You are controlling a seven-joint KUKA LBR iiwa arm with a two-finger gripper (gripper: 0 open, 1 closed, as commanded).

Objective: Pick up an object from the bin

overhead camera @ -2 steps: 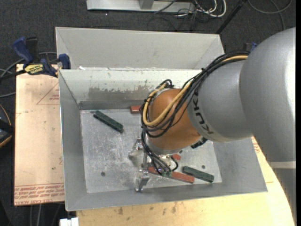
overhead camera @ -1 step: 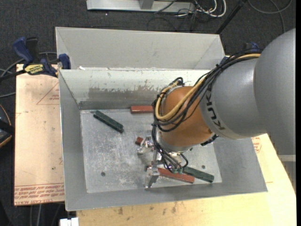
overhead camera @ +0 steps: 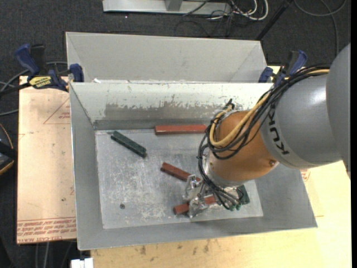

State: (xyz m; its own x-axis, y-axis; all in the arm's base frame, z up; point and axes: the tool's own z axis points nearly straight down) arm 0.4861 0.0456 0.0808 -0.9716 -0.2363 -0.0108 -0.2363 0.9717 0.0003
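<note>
A small red-brown block (overhead camera: pixel 181 209) is seen near the front wall of the grey bin (overhead camera: pixel 83 166), toward its right side. The gripper (overhead camera: pixel 195 201) is held low over the bin floor, just beside this block, and the 2 seem to be touching. Whether the gripper is wide or narrow cannot be told, as it is partly hidden under the arm (overhead camera: pixel 301 121). 1 more short red-brown block (overhead camera: pixel 175 171) is laid near the middle, just behind the gripper. A long red-brown bar (overhead camera: pixel 180 129) is set along the back wall. A dark green bar (overhead camera: pixel 129 143) is laid at the back left, well apart.
</note>
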